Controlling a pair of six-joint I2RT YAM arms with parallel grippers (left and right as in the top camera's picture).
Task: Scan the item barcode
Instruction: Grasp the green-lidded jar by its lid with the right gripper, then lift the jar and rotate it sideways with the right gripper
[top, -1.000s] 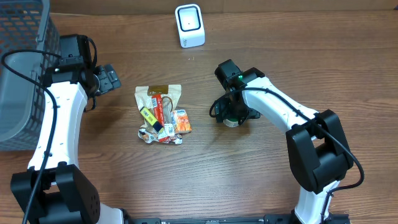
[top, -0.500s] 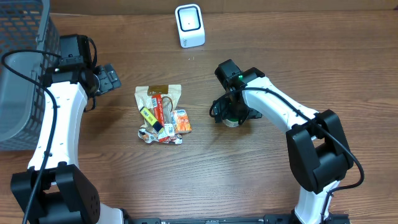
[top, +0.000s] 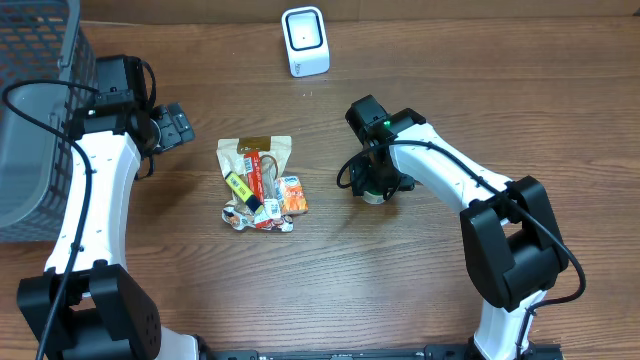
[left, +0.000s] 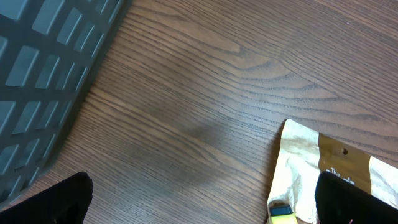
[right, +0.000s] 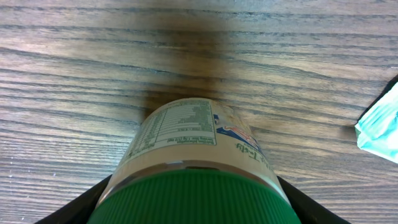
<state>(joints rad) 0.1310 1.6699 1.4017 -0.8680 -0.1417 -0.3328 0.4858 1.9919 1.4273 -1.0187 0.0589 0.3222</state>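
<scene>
While on table (top: 400, 280), jar (right: 186, 134) within gripper (top: 374, 186)

A gray mesh basket (top: 35, 60) stands left on the wooden table (top: 400, 290), snack packets (top: 262, 185) piled mid-table.

Two arms of one make: the left arm (top: 95, 190), at 9 o'clock in the overhead view, and the right arm (top: 450, 172), at 4 o'clock, wear smooth white shells between bulky black joints. A thin black cable (top: 73, 236) runs along the left one. A small green light (top: 384, 124) glows on the right wrist. The right gripper (right: 189, 202) has matte black fingers (right: 71, 208).
</scene>
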